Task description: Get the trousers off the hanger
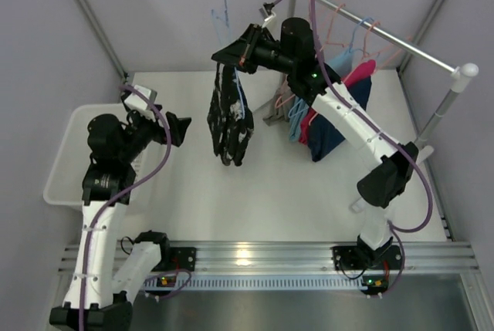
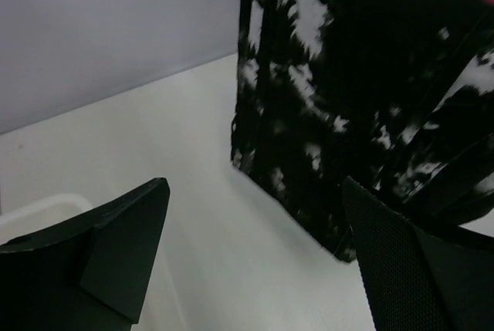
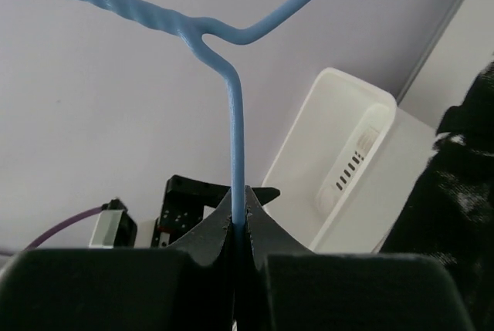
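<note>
The black trousers with white speckles [image 1: 230,119] hang from a blue wire hanger [image 1: 222,8] above the table's middle. My right gripper [image 1: 239,55] is shut on one side of the hanger's wire, which runs up between my closed fingers [image 3: 239,219]. My left gripper [image 1: 179,126] is open and empty, just left of the trousers and apart from them. In the left wrist view the speckled cloth [image 2: 347,99] hangs ahead of my open gripper [image 2: 255,246]. The navy trousers [image 1: 332,134] and the pink trousers [image 1: 359,72] hang on the rack.
A metal rack rod [image 1: 390,36] crosses the back right with several hangers on it. A white bin [image 1: 65,153] stands at the left edge and shows in the right wrist view [image 3: 347,153]. Grey walls close the back and sides.
</note>
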